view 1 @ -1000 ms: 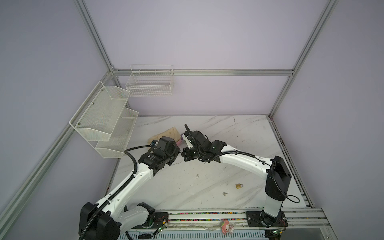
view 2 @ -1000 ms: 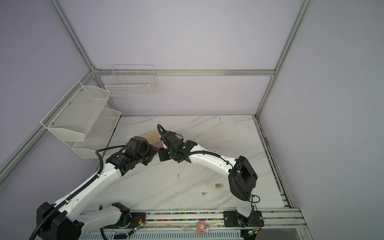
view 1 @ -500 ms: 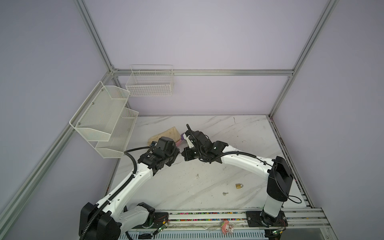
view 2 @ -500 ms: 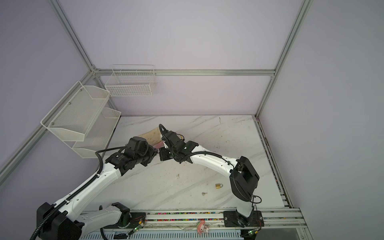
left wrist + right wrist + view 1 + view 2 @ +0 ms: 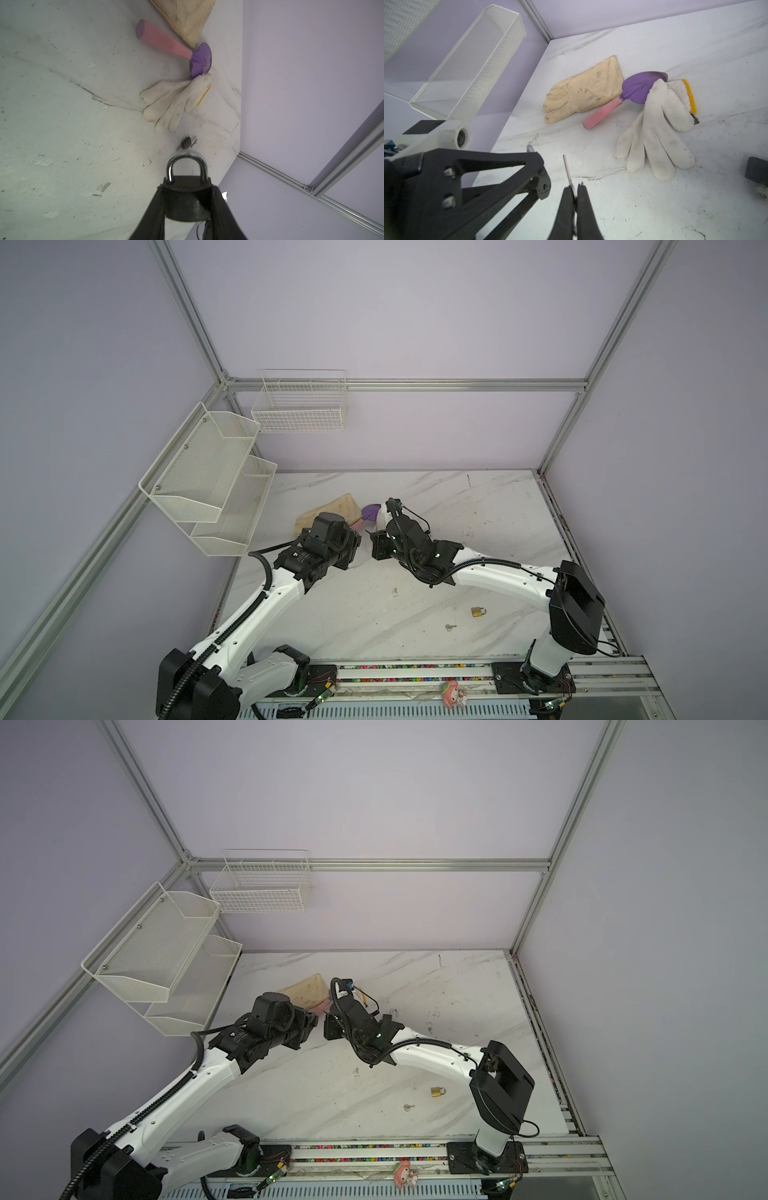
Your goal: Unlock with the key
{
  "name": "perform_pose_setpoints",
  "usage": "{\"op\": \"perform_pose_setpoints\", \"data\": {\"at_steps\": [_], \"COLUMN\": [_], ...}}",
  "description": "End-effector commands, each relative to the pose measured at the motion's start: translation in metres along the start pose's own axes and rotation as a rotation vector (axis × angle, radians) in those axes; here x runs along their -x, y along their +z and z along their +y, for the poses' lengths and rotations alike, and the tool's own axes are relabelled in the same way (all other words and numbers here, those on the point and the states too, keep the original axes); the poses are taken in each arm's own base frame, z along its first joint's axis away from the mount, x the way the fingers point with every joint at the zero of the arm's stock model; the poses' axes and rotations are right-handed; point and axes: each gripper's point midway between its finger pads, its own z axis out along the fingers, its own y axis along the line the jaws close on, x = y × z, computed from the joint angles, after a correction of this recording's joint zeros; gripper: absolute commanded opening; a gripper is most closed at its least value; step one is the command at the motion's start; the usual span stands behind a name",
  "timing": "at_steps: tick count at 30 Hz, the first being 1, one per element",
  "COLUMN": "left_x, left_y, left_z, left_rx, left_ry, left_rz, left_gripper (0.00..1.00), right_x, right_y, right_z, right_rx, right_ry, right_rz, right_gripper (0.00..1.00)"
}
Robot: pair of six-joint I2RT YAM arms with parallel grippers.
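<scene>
Top views: arms are meeting just off table (image 5: 478, 510) centre, toward 10 o'clock, with left gripper (image 5: 357, 545) and right gripper (image 5: 372, 544) facing nose to nose so both parts are lining up in the air.

Left wrist: fingers (image 5: 149, 214) are clamping the padlock (image 5: 185, 199) body, shackle (image 5: 186, 160) pointing away, leaving the far end free.

Right wrist: fingers (image 5: 565, 203) are pinching together on the key (image 5: 568, 170), blade sticking out just beside the keyhole (image 5: 544, 188), not in yet.
</scene>
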Motion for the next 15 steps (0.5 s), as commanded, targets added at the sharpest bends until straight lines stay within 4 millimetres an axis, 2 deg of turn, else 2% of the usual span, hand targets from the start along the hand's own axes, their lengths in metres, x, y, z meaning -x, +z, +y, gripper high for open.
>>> {"op": "perform_pose_setpoints", "data": {"at_steps": [1, 5, 10, 15], "left_x": [0.002, 0.003, -0.002, -0.006], "left_y": [-0.007, -0.008, -0.005, -0.007], "left_z": [-0.017, -0.024, -0.028, -0.031], "left_rx": [-0.091, -0.097, -0.096, -0.104], "left_ry": [-0.039, -0.021, -0.011, -0.011], "left_rz": [-0.011, -0.015, 0.024, 0.05], "left_gripper": [0.0, 0.0, 0.0, 0.0], "right_x": [0.016, 0.003, 0.011, 0.005], "right_y": [-0.013, -0.021, -0.036, -0.031], "right_z": [0.02, 0.025, 0.01, 0.005], "right_rx": [0.092, 0.144, 0.194, 0.195], "right_ry": [-0.007, -0.055, -0.083, -0.15], "right_rz": [-0.072, 0.006, 0.036, 0.065], "right_gripper": [0.0, 0.0, 0.0, 0.0]}}
